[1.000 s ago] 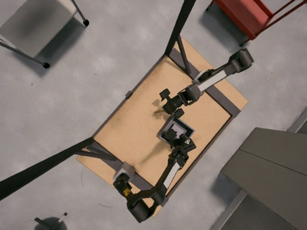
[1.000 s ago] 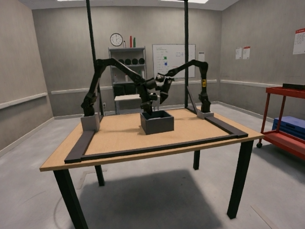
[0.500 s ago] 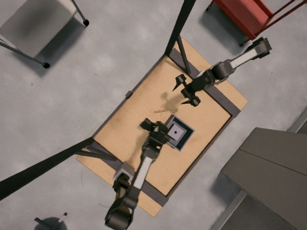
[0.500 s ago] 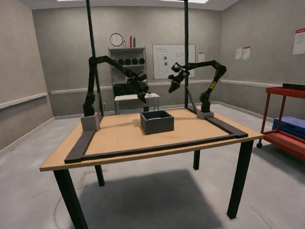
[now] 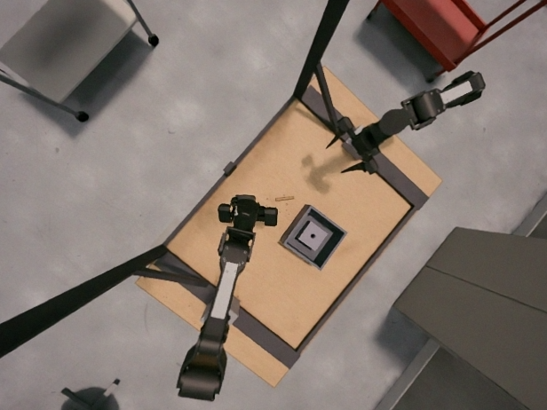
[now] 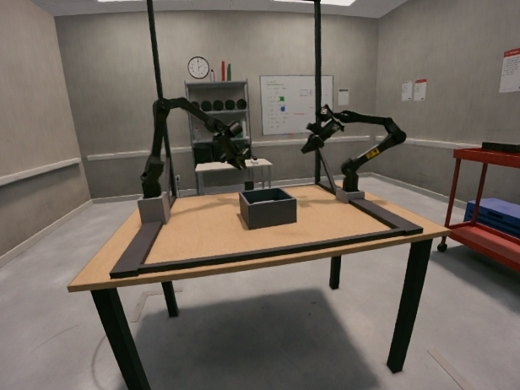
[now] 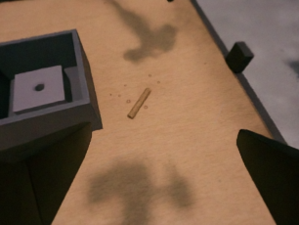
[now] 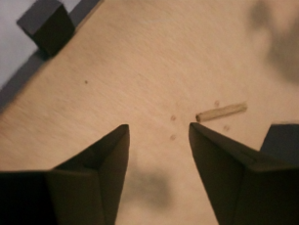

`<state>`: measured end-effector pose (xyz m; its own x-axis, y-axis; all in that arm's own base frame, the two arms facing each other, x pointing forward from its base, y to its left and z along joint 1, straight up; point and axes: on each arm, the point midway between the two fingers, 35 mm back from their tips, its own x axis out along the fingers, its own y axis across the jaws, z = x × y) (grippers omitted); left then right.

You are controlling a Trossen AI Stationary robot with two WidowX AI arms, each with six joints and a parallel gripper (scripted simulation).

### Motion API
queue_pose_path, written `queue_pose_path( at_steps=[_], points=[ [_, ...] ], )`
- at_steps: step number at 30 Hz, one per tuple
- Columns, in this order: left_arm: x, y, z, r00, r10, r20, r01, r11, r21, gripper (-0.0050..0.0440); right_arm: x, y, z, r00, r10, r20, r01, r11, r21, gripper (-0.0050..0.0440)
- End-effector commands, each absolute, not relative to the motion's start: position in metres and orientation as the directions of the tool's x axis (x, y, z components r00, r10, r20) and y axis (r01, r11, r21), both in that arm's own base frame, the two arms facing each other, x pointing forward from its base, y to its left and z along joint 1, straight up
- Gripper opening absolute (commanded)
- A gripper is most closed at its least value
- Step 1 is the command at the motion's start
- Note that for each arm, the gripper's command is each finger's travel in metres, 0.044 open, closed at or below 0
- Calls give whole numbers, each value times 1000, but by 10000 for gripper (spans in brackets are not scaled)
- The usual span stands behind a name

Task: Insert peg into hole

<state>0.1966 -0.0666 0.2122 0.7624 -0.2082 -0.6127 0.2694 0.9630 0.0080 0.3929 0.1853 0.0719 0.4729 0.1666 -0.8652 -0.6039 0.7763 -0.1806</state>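
Note:
The wooden peg (image 5: 284, 198) lies flat on the table, a little way from the open grey box. The light plate with its hole (image 5: 312, 235) sits at the bottom of the box. My right gripper (image 5: 247, 209) hovers above the table beside the box. In the right wrist view its fingers stand partly apart with nothing between them, and the peg (image 8: 221, 112) lies just beyond the right fingertip. My left gripper (image 5: 337, 157) is wide open and empty, high up near the far post. The left wrist view shows the peg (image 7: 139, 103) and the plate (image 7: 38, 89).
A small dark block (image 5: 229, 169) sits on the table's edge rail beyond the peg. Dark rails frame the table and two posts (image 5: 311, 67) rise from its corners. A red cart (image 6: 485, 203) stands off the table.

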Motion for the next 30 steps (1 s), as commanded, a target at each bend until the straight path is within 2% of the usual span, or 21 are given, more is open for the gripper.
queue_pose_path(
  at_steps=[1,5,7,16,22,24,30],
  points=[
    [183,-62,212,788,-215,-577,267,964,6,440,407,197,78,504,153,-850,-695,656,-294,170],
    [176,-60,210,803,-224,-552,270,963,2,440,413,205,72,512,131,-849,-769,511,-384,170],
    [176,-60,210,803,-224,-552,270,963,2,440,413,205,72,512,131,-849,-769,511,-384,170],
    [169,-58,207,816,-233,-529,273,962,-1,440,433,208,49,522,20,-853,-852,41,-521,170],
    [169,-58,209,820,-233,-524,272,962,-1,440,447,197,32,518,-83,-851,-834,-269,-482,170],
    [169,-58,209,820,-233,-524,272,962,-1,440,447,197,32,518,-83,-851,-834,-269,-482,170],
    [170,-58,211,820,-236,-521,275,961,-2,440,459,185,14,504,-190,-843,-769,-544,-337,170]
  ],
)
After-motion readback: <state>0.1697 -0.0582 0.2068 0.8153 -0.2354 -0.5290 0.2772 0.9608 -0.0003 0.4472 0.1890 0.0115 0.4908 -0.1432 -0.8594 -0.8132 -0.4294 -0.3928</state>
